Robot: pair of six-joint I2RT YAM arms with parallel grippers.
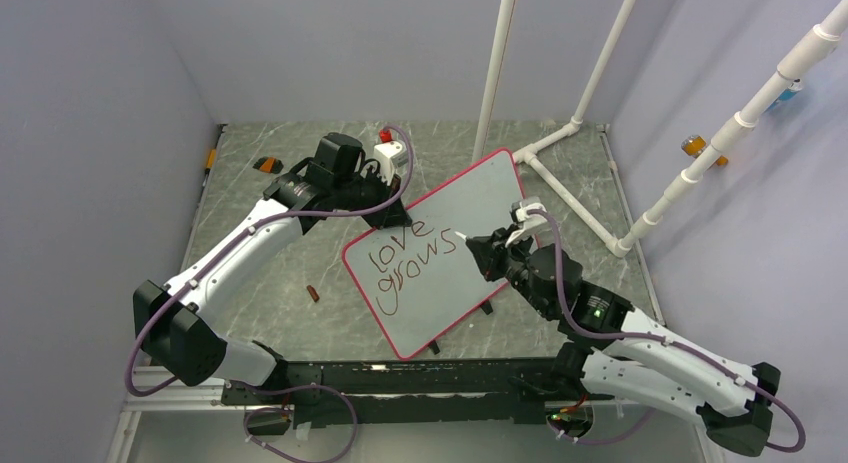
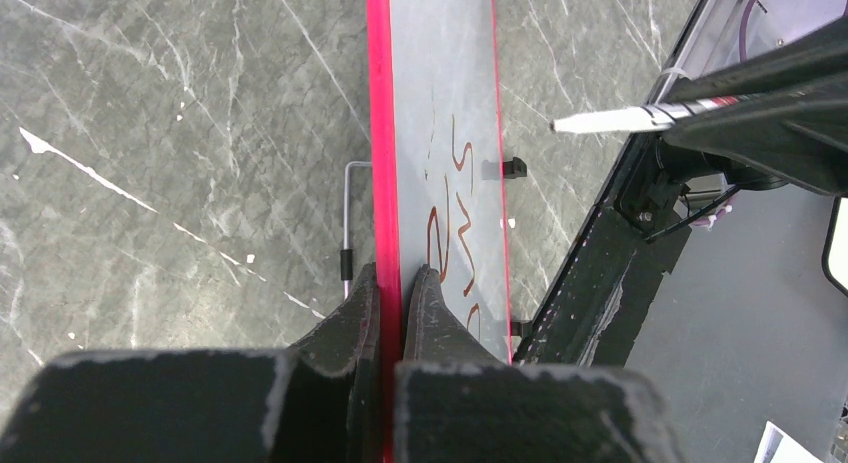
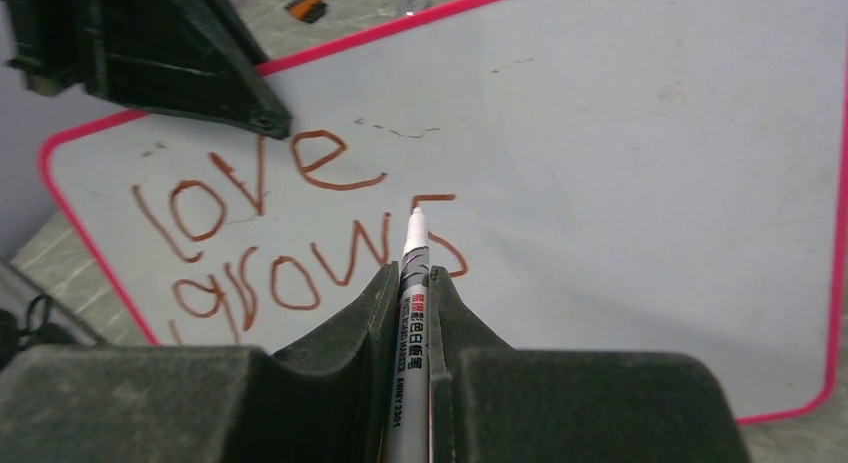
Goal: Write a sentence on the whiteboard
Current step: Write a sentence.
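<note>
Left gripper [image 2: 392, 281]: clamped on the red rim of the board [image 1: 482, 199], keeping it tilted up from the desk [image 1: 300, 318].
Board: between the two arms, face turned to the right arm.
Sentence [image 3: 285, 233]: "love" above "grows", on the left part of the face; no third word yet.
Right gripper [image 3: 409, 275]: closed on the marker [image 3: 414, 245].
Marker: long axis aimed at the face, tip by the last "s", a little off the surface.
Next move, I judge: bare board lies right of the tip.
</note>
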